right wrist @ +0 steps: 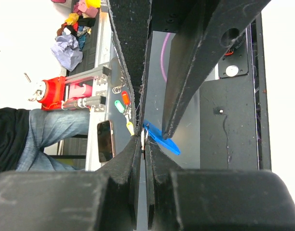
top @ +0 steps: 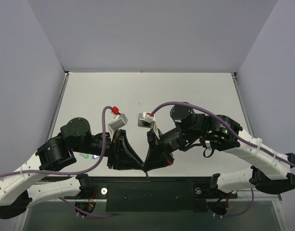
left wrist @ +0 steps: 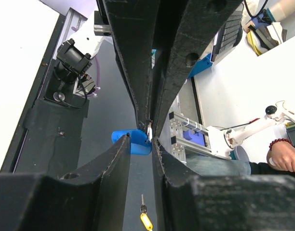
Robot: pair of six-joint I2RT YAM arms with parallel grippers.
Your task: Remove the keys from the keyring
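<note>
L claw, R claw nose-to-nose, arms bent inward.

Two grippers, left gripper and right gripper, at one blue key; one keyring just beside it; three more keys near it: green key, orange key, yellow key.

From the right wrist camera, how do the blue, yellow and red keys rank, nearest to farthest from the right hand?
1. blue key, at the tip of the right hand, on its right.
2. yellow key, just left.
3. red key, farther up-left, beside the green key.
</note>
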